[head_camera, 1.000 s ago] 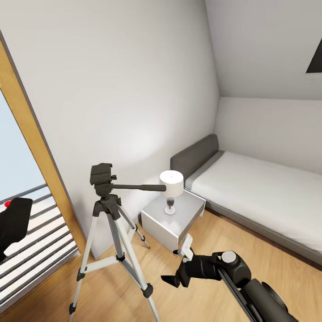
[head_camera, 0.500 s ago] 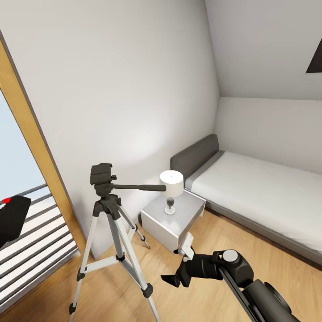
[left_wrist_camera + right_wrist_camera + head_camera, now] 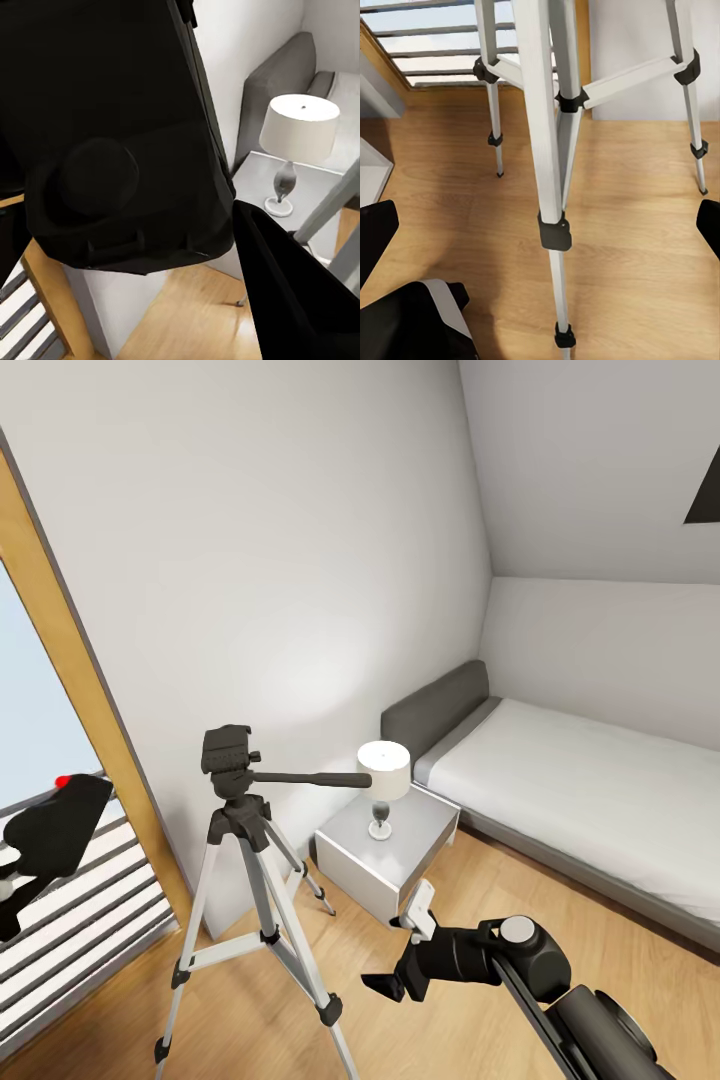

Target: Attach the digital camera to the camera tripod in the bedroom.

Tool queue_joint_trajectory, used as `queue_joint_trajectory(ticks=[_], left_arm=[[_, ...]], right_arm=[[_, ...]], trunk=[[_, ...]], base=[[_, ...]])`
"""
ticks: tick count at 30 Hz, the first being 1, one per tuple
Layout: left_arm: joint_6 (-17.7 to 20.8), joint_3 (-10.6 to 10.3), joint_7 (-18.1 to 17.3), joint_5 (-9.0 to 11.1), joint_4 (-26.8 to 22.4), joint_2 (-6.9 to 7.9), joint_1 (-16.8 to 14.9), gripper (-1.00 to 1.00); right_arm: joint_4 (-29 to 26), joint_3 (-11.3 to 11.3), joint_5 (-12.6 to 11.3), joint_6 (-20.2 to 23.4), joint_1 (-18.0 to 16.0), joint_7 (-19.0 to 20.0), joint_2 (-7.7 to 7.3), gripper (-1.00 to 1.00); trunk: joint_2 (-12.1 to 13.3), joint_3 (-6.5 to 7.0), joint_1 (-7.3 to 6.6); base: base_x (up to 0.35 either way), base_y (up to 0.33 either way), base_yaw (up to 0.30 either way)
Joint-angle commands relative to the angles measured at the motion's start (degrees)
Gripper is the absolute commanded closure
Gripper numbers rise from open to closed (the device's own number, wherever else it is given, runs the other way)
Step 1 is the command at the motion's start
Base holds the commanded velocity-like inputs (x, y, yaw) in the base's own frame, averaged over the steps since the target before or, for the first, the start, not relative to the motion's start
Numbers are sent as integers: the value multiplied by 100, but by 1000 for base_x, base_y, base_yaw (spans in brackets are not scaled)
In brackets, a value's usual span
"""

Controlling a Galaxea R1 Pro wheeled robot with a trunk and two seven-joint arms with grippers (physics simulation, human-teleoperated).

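Head view: digital camera (image 3: 55, 830) carried at far left by left end effector, well apart from camera tripod (image 3: 245, 880) head; right end effector (image 3: 400, 955) hangs low, fingers spread, empty. Left wrist view: left end effector (image 3: 225, 225) clamped on camera body. Right wrist view: tripod legs on floor (image 3: 450, 217). Step: transport; next needs camera seated on tripod head

Left gripper (image 3: 15, 880) sits at the far left edge of the head view, raised, clamped on the digital camera (image 3: 55, 830); one dark finger (image 3: 300, 300) shows beside the camera body. Right arm reaches forward low at near right, wrist bent left. Right gripper (image 3: 400, 950) hangs with fingers spread, holding nothing.
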Motion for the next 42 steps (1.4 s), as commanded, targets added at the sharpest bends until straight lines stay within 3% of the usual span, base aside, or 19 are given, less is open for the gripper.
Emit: queue_joint_trajectory(ticks=[1, 7, 12, 18, 19, 24, 25, 28, 29, 32, 33, 35, 37, 42], left_arm=[[25, 4, -44, 47, -8, 5, 0, 100], [-17, -5, -136, 36, -27, 46, -8, 100], [10, -28, -270, 30, -33, 261, -29, 100], [282, -47, -1093, 32, -21, 883, -230, 100], [282, -47, -1093, 32, -21, 883, -230, 100], [455, -61, -1986, 26, 35, 1288, -878, 100], [455, -61, -1986, 26, 35, 1288, -878, 100], [519, -116, -2519, 20, 174, 1511, -1346, 100], [519, -116, -2519, 20, 174, 1511, -1346, 100], [529, -378, -2928, -44, 416, 1796, -1857, 100], [529, -378, -2928, -44, 416, 1796, -1857, 100], [522, -746, -3109, -88, 570, 2001, -2279, 100], [508, -1255, -3252, -108, 689, 2184, -2785, 100], [497, -2827, -3572, -132, 1031, 2444, -4375, 100]], right_arm=[[-16, 3, 26, 28, -6, 25, -2, -100], [-40, 3, 24, 36, -6, 25, 4, -100], [-47, 8, 24, 33, -2, 24, 5, -100], [-51, 12, 23, 27, 2, 23, 10, -100], [-51, 12, 23, 27, 2, 23, 10, -100], [-52, 12, 23, 30, 3, 24, 15, -100], [-52, 12, 23, 30, 3, 24, 15, -100], [-52, 15, 23, 29, 3, 25, 23, -100], [-52, 15, 23, 29, 3, 25, 23, -100], [-52, 17, 23, 30, 3, 25, 26, -100], [-52, 17, 23, 30, 3, 25, 26, -100], [-52, 18, 23, 28, 3, 25, 28, -100], [-52, 19, 23, 27, 3, 25, 30, -100], [-52, 43, 23, 29, 7, 19, 33, -100]], trunk=[[-8, -9, 2], [-8, -9, 2], [-8, -9, 2], [-8, -9, 2], [-8, -9, 2], [-8, -9, 2], [-8, -9, 2], [-8, -9, 2], [-8, -9, 2], [-8, -9, 2], [-8, -9, 2], [-8, -9, 2], [-8, -9, 2], [-8, -9, 2]], base=[[0, 0, 0], [0, 0, 0], [0, 0, 0], [0, 0, 0], [0, 0, 0], [0, 0, 0], [0, 0, 0], [0, 0, 0], [0, 0, 0], [0, 0, 0], [0, 0, 0], [0, 0, 0], [0, 0, 0], [0, 0, 0]])
